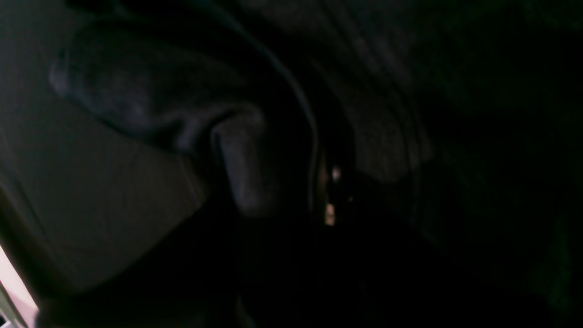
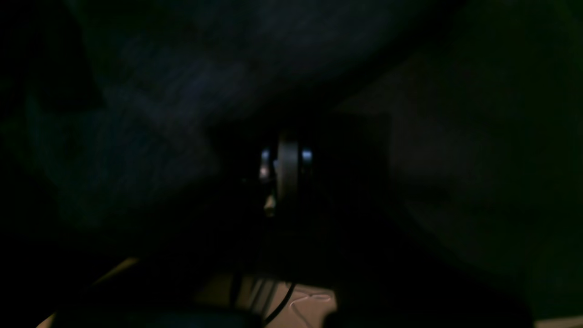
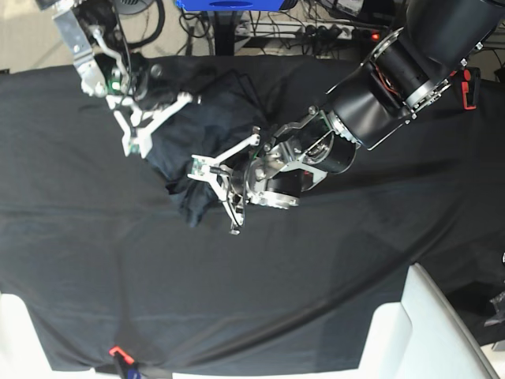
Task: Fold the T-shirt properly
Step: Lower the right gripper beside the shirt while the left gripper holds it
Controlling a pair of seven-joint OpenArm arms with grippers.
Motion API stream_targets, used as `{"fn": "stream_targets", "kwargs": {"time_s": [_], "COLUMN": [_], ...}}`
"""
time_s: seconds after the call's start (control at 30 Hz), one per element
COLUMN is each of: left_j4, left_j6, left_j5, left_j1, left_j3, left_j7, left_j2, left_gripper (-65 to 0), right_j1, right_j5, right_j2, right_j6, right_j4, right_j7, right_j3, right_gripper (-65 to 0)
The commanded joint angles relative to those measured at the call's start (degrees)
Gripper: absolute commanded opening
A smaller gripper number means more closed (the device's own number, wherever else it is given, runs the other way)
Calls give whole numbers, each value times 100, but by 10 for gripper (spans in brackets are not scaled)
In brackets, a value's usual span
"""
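Currently the tablecloth (image 3: 331, 260) spans the base view; the T-shirt (image 3: 207, 118) lies bunched at upper centre-left, not yet flattened. The left gripper (image 3: 211, 175) pinches the shirt's lower edge with narrow jaws. The right gripper (image 3: 138, 118), fully closed, sits at its upper-left edge; whether it holds cloth cannot be told. Step: spreading. Next: draw both edges apart.

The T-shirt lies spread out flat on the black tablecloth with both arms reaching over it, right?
Not flat: the base view shows the T-shirt bunched in a crumpled heap on the black tablecloth. Both arms do reach over it.
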Motion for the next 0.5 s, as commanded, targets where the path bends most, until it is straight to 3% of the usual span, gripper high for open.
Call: {"fn": "stream_targets", "kwargs": {"time_s": [0.0, 0.27, 0.37, 0.47], "left_j4": [-42, -51, -59, -59], "left_j6": [-165, -165, -165, -165], "left_j5": [-89, -89, -89, -89], "left_j1": [32, -188, -241, -250], "left_j3": [78, 104, 104, 87], "left_j7": [-126, -592, -662, -671], "left_j2": [54, 168, 160, 116], "left_gripper": [-650, -650, -650, -650], "right_j1": [-14, 223, 206, -32], "right_j5": [39, 39, 83, 74], "right_j2": [-96, -183, -139, -139], "right_j6": [-138, -1149, -1615, -1686], "right_j4": [129, 68, 120, 217], "right_j7": [10, -51, -51, -60], "right_j3": [-18, -845, -625, -124], "right_gripper": [-650, -650, -650, -650]}}
